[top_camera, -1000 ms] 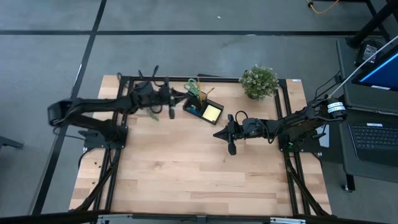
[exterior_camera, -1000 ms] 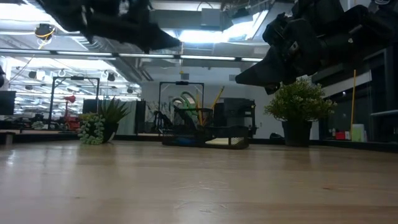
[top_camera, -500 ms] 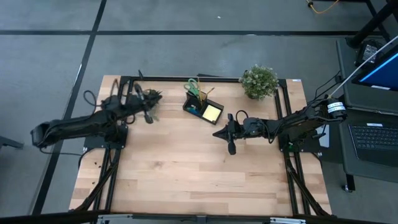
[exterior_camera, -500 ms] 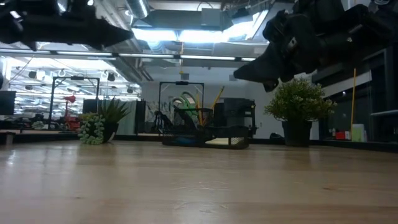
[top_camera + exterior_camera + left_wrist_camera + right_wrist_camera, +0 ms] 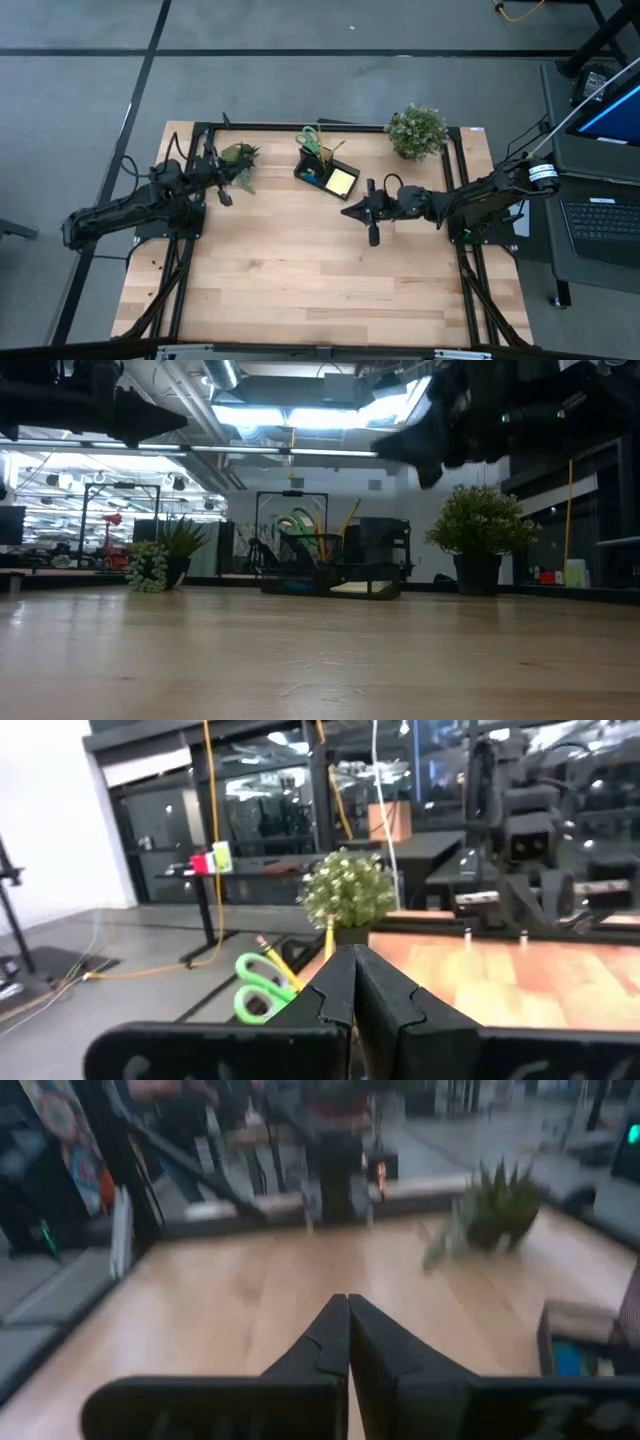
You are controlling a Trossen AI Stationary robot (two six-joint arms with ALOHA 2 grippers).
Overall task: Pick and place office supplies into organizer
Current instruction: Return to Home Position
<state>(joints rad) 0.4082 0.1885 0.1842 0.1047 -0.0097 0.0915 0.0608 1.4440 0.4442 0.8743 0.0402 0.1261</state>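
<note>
The organizer [image 5: 304, 166] sits at 12 o'clock on the counter [image 5: 300, 270], with green-handled scissors [image 5: 310, 139] and pencils standing up out of its taller cup and the yellow sticky-note pad [image 5: 341, 181] lying in its lower tray. No loose supplies show on the bare wood in the high view, so the sorting looks finished and the arms' return to rest is the step in hand. The left pincer [image 5: 222, 192] hangs at about 9 o'clock from the organizer, just beside the small potted plant [image 5: 238, 155]; its own wrist view shows the two fingers pressed together on nothing. The right pincer [image 5: 347, 212] hangs at about 5 o'clock from the organizer, near the tray, fingers likewise pressed together and empty. A larger potted plant [image 5: 417, 131] stands at 2 o'clock from the organizer. The likeliest trouble is a careless swing. The left arm could catch the small plant's leaves and tip or drag the pot. The right arm, turning low, could clip the tray and shove the organizer, and the tall scissors and pencils would then lean out or spill.
</note>
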